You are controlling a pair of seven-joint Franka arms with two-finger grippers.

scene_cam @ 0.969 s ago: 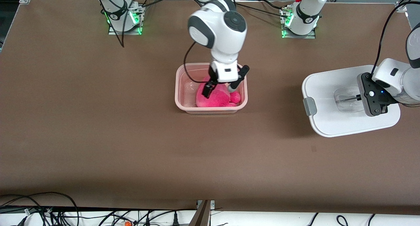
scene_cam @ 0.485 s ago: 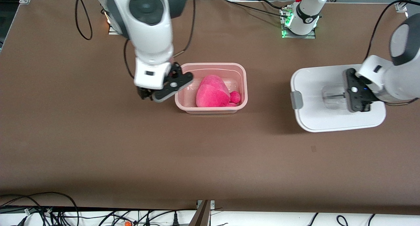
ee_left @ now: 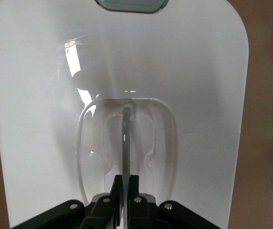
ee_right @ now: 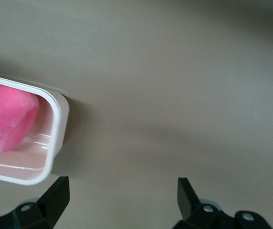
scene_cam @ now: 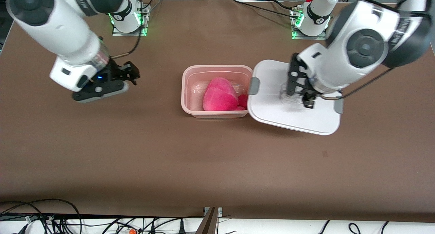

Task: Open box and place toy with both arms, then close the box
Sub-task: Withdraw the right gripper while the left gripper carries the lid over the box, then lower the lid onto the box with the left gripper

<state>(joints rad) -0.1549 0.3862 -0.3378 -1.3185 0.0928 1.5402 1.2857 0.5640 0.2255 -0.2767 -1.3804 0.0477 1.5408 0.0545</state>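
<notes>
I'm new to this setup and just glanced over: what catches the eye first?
The bright pink plush toy lies in the open pale pink plastic tub mid-table. Beside it, the left claw is shut on the flat white lid by its centre handle, held at the tub's rim. The right claw hangs open over bare table.

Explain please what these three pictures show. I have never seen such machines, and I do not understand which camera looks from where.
Two white robot arms work at a brown table. One picture looks down from across the table; the other two come from cameras on each arm's wrist. A pale pink plastic tub lies open with a bright pink plush toy inside. The left gripper is shut on the handle of the flat white lid, carrying it beside the tub. The right gripper is open, holding nothing, over bare table toward the right arm's end.
</notes>
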